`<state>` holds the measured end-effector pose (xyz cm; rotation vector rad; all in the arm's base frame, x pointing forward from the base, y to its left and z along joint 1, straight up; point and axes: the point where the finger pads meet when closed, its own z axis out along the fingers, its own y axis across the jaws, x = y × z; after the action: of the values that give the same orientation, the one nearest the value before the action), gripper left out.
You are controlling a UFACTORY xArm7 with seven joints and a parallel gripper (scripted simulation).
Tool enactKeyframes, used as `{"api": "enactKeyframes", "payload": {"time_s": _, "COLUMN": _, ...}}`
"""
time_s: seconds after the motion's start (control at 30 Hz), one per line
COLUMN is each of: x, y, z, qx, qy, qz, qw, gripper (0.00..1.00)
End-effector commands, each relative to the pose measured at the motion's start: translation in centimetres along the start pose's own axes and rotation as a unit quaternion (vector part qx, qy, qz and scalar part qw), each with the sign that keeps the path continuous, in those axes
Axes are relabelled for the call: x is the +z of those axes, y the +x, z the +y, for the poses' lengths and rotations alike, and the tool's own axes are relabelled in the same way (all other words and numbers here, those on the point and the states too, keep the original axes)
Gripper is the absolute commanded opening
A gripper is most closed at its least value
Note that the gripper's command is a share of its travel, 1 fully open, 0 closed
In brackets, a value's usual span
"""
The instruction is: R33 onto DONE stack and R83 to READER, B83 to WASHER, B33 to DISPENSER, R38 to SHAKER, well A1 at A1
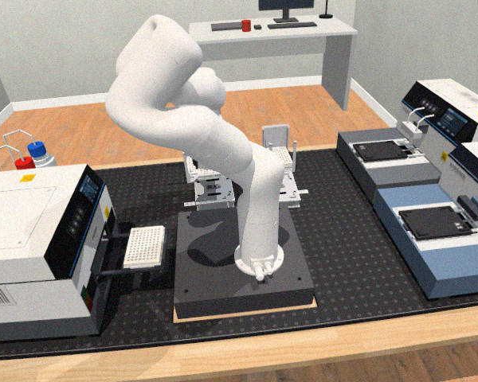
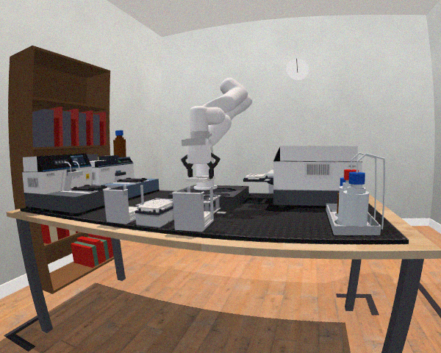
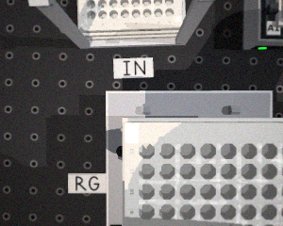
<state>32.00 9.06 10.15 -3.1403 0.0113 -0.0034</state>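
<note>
My gripper (image 2: 200, 176) is shut on a white well plate (image 3: 203, 179) (image 1: 192, 169) and holds it level a little above the regrip nest RG (image 3: 203, 103). The plate's end label (image 3: 132, 133) shows blank white, so I cannot read its name. The fingers themselves are hidden in the wrist view, and in the top view the arm covers the gripper. The IN rack (image 3: 61, 24) lies just beyond the IN label (image 3: 133, 68), with a white plate (image 3: 132, 14) inside. Another white plate (image 1: 144, 247) (image 2: 255, 176) lies on the tray of the big instrument.
Two instruments with dark plate nests, one grey (image 1: 381, 150) and one blue (image 1: 435, 222), stand at the right of the deck. A station with an A1 mark (image 3: 274, 28) and a green light sits beside IN. Tall white racks (image 2: 116, 205) (image 2: 188, 210) stand near the far deck edge. Bottles (image 2: 353, 201) stand in a tray.
</note>
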Motion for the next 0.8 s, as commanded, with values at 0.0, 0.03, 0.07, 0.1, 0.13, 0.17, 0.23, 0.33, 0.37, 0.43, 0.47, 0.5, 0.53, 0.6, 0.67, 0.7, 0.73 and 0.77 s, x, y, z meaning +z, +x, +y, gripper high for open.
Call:
{"api": "enactKeyframes", "payload": {"time_s": 0.0, "x": -0.7, "y": 0.1, "z": 0.0, "qx": 0.000, "qy": 0.000, "qz": 0.001, "qw": 1.000, "gripper": 0.00}}
{"api": "enactKeyframes", "payload": {"time_s": 0.03, "x": -0.8, "y": 0.1, "z": 0.0, "qx": 0.000, "qy": 0.000, "qz": 0.001, "qw": 1.000, "gripper": 0.00}}
{"api": "enactKeyframes", "payload": {"time_s": 0.07, "x": -1.0, "y": 0.1, "z": 0.0, "qx": 0.000, "qy": 0.000, "qz": 0.001, "qw": 1.000, "gripper": 0.00}}
{"api": "enactKeyframes", "payload": {"time_s": 0.1, "x": -1.1, "y": 0.1, "z": 0.0, "qx": 0.000, "qy": 0.000, "qz": 0.001, "qw": 1.000, "gripper": 0.00}}
{"api": "enactKeyframes", "payload": {"time_s": 0.13, "x": -1.2, "y": 0.1, "z": 0.0, "qx": 0.000, "qy": 0.000, "qz": 0.001, "qw": 1.000, "gripper": 0.00}}
{"api": "enactKeyframes", "payload": {"time_s": 0.17, "x": -1.2, "y": 0.1, "z": 0.0, "qx": 0.000, "qy": 0.000, "qz": 0.001, "qw": 1.000, "gripper": 0.00}}
{"api": "enactKeyframes", "payload": {"time_s": 0.23, "x": -1.4, "y": 0.1, "z": 0.0, "qx": 0.000, "qy": 0.000, "qz": 0.001, "qw": 1.000, "gripper": 0.00}}
{"api": "enactKeyframes", "payload": {"time_s": 0.33, "x": -1.8, "y": 0.1, "z": 0.0, "qx": 0.000, "qy": 0.000, "qz": 0.001, "qw": 1.000, "gripper": 0.00}}
{"api": "enactKeyframes", "payload": {"time_s": 0.37, "x": -1.9, "y": 0.1, "z": 0.0, "qx": 0.000, "qy": 0.000, "qz": 0.001, "qw": 1.000, "gripper": 0.00}}
{"api": "enactKeyframes", "payload": {"time_s": 0.43, "x": -2.2, "y": 0.1, "z": 0.0, "qx": 0.000, "qy": 0.000, "qz": 0.001, "qw": 1.000, "gripper": 0.00}}
{"api": "enactKeyframes", "payload": {"time_s": 0.47, "x": -2.3, "y": 0.1, "z": 0.0, "qx": 0.000, "qy": 0.000, "qz": 0.001, "qw": 1.000, "gripper": 0.00}}
{"api": "enactKeyframes", "payload": {"time_s": 0.5, "x": -2.4, "y": 0.1, "z": 0.0, "qx": 0.000, "qy": 0.000, "qz": 0.001, "qw": 1.000, "gripper": 0.00}}
{"api": "enactKeyframes", "payload": {"time_s": 0.53, "x": -2.6, "y": 0.1, "z": 0.0, "qx": 0.000, "qy": 0.000, "qz": 0.001, "qw": 1.000, "gripper": 0.00}}
{"api": "enactKeyframes", "payload": {"time_s": 0.6, "x": -2.8, "y": 0.1, "z": 0.0, "qx": 0.000, "qy": 0.000, "qz": 0.001, "qw": 1.000, "gripper": 0.00}}
{"api": "enactKeyframes", "payload": {"time_s": 0.67, "x": -3.1, "y": 0.1, "z": 0.0, "qx": 0.000, "qy": 0.000, "qz": 0.001, "qw": 1.000, "gripper": 0.00}}
{"api": "enactKeyframes", "payload": {"time_s": 0.7, "x": -3.2, "y": 0.1, "z": 0.0, "qx": 0.000, "qy": 0.000, "qz": 0.001, "qw": 1.000, "gripper": 0.00}}
{"api": "enactKeyframes", "payload": {"time_s": 0.73, "x": -3.2, "y": 0.1, "z": 0.0, "qx": 0.000, "qy": 0.000, "qz": 0.001, "qw": 1.000, "gripper": 0.00}}
{"api": "enactKeyframes", "payload": {"time_s": 0.77, "x": -3.2, "y": 0.1, "z": 0.0, "qx": 0.000, "qy": 0.000, "qz": 0.001, "qw": 1.000, "gripper": 0.00}}
